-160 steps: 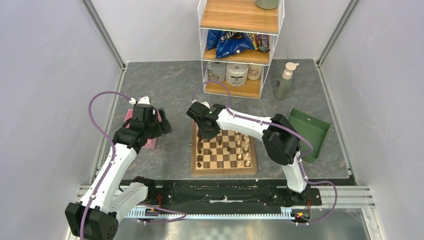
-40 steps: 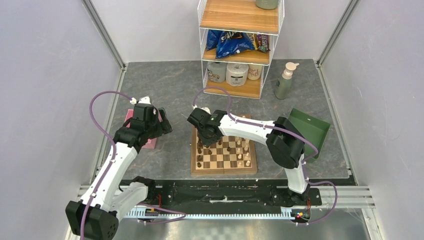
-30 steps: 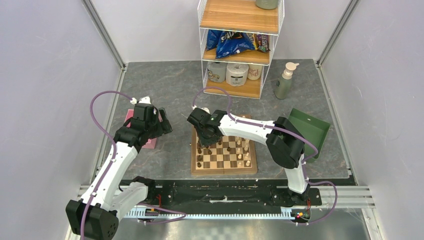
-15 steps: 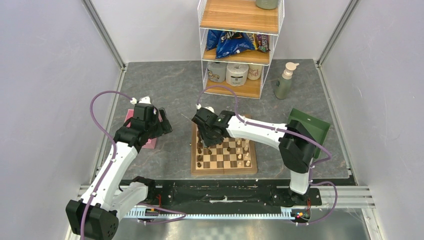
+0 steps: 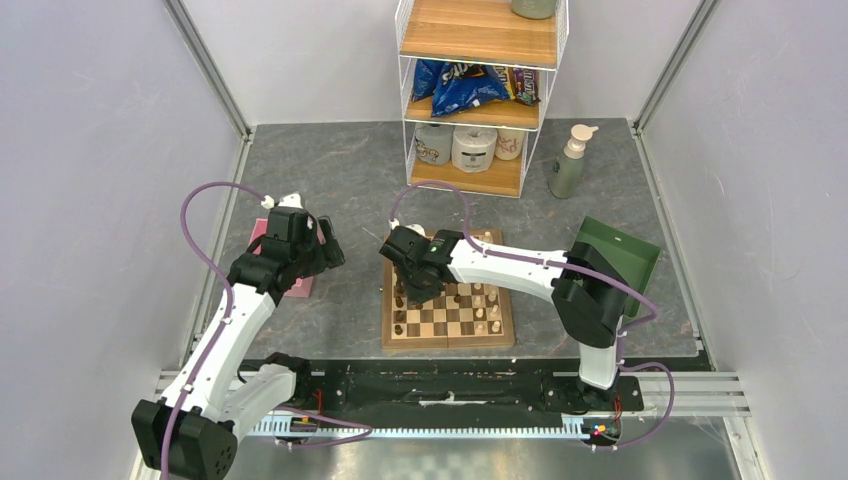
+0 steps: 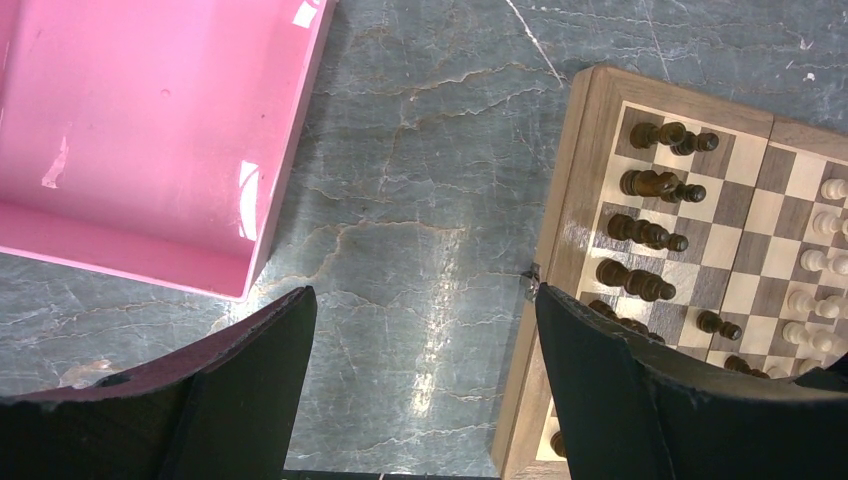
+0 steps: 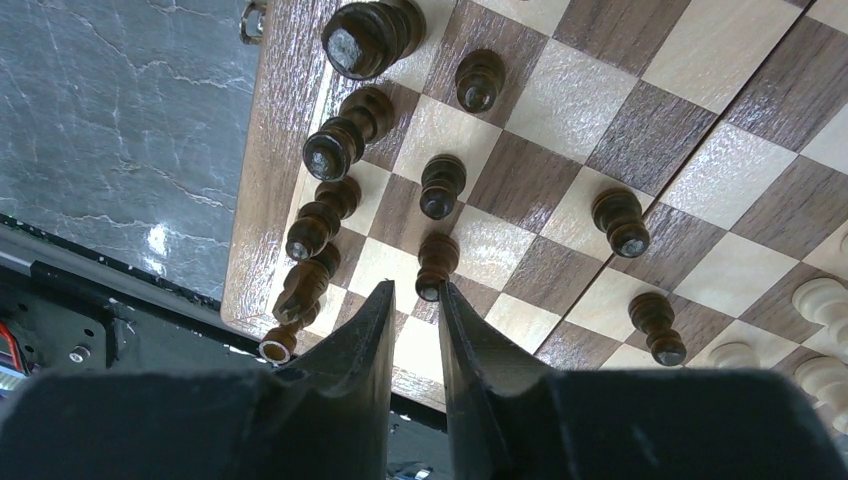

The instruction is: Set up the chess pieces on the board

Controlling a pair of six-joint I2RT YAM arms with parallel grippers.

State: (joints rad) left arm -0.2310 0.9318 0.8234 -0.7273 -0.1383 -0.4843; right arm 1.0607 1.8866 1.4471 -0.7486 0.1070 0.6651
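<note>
The board lies in front of my arms, with dark chess pieces along its left side and pale chess pieces on its right. My right gripper hovers over the board's left half. In the right wrist view its jaws stand a narrow gap apart, with the head of a standing dark pawn at the tips, beside the right finger and not clamped. My left gripper is wide open and empty over bare table, left of the board.
A pink block lies under my left arm; it shows as a pink tray in the left wrist view. A green tray sits right of the board. A wire shelf and a pump bottle stand behind.
My right gripper has moved from the board's far left corner toward the near side, along the dark pieces. The left arm has not moved.
</note>
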